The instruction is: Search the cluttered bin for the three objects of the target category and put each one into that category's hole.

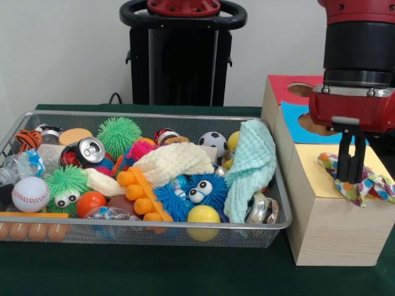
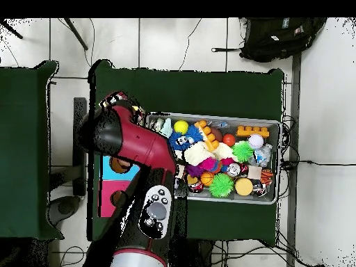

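Observation:
The wire mesh bin (image 1: 154, 115) sits at the left, packed with toys; it also shows in the overhead view (image 2: 278, 161). My gripper (image 1: 352, 179) hangs over the yellow paper top (image 1: 313, 172) of the largest wooden box, to the right of the bin. Its fingers (image 1: 343, 161) stand close together, shut on a white dotted fabric piece (image 1: 364, 185) that lies crumpled on the yellow top. The hole itself is hidden under the fabric and the gripper. I see no other dotted fabric pieces among the bin's clutter. In the overhead view my arm (image 2: 139, 146) hides the gripper.
A blue-topped box (image 1: 295, 123) and a red-topped box (image 1: 284, 86) stand behind the yellow one. A mint-green waffle cloth (image 1: 253, 163) hangs over the bin's right end and a cream waffle cloth (image 1: 173, 163) lies mid-bin among balls, cans and spiky toys.

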Motion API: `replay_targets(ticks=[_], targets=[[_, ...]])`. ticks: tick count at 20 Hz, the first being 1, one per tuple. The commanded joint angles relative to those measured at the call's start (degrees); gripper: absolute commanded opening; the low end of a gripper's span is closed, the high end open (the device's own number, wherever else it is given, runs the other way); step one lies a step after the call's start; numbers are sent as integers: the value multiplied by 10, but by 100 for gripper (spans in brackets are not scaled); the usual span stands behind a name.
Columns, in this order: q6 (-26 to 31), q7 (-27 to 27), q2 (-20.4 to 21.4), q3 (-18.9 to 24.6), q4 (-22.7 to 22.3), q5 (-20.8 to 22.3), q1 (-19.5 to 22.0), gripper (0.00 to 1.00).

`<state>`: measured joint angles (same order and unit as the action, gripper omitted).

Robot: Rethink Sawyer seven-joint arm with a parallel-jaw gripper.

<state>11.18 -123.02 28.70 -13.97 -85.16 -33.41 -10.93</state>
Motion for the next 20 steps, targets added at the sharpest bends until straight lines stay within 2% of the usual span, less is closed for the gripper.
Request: replay_targets(ticks=[1,4,8,15,20], targets=[[28,-53,-20,72,-55,30,32,0],[41,-57,-11,75,-60,26,31,0],[40,-62,0,101,-74,20,42,0],[19,-59,18,159,-111,17,80,0],[3,-62,20,181,-124,24,93,0]])
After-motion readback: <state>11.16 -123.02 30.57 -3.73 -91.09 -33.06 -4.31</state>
